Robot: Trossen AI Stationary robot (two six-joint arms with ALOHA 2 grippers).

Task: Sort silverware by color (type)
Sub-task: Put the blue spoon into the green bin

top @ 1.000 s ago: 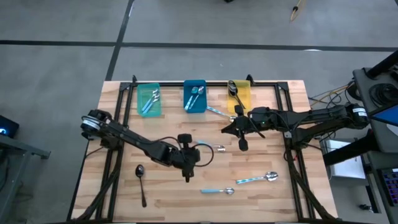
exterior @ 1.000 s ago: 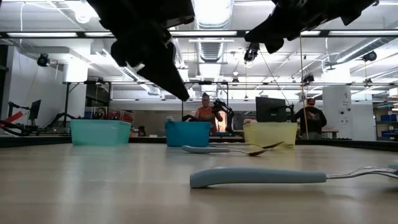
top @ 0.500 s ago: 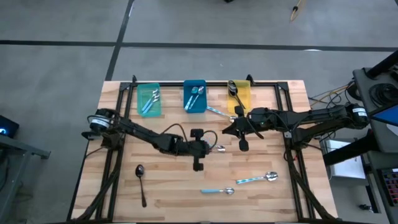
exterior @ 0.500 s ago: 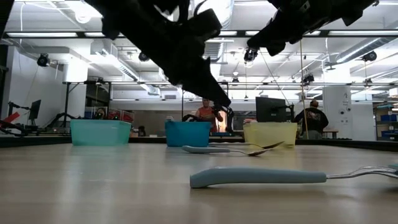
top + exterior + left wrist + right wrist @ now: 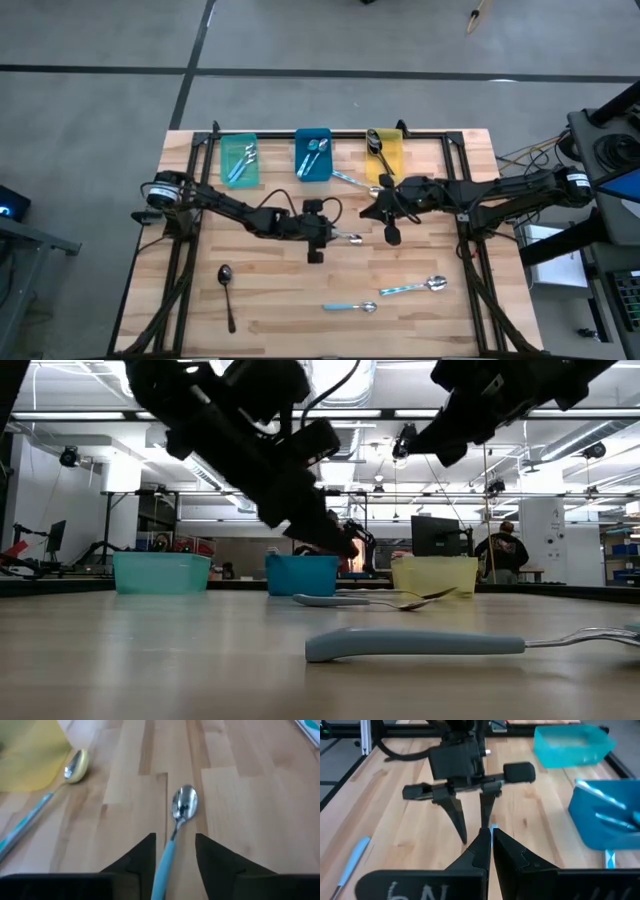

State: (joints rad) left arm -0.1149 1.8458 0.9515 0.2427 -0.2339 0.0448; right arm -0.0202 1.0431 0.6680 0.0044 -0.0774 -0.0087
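Observation:
A spoon [image 5: 183, 807] with a shiny bowl and a light-blue handle lies flat on the table's middle [image 5: 350, 239]. My left gripper [image 5: 174, 854] is open and low over it, one finger on either side of the handle without touching it; it also shows in the high view [image 5: 333, 238]. My right gripper [image 5: 490, 842] is shut on nothing, raised above the table right of centre [image 5: 372, 209]. More spoons lie loose: a dark one [image 5: 226, 290] at the near left, two blue-handled ones [image 5: 415, 287] [image 5: 350, 306] at the near right, and one [image 5: 347, 180] by the bins.
Three bins stand along the far edge: teal [image 5: 239, 160], blue [image 5: 313, 153] and yellow [image 5: 386, 156], each with spoons inside. The two grippers face each other a short way apart over the table's middle. People stand in the room beyond the table.
My left gripper has swung from the near middle toward the far edge and the right, sinking and turning until it points along the table at the blue-handled spoon. The spoons have stayed where they were.

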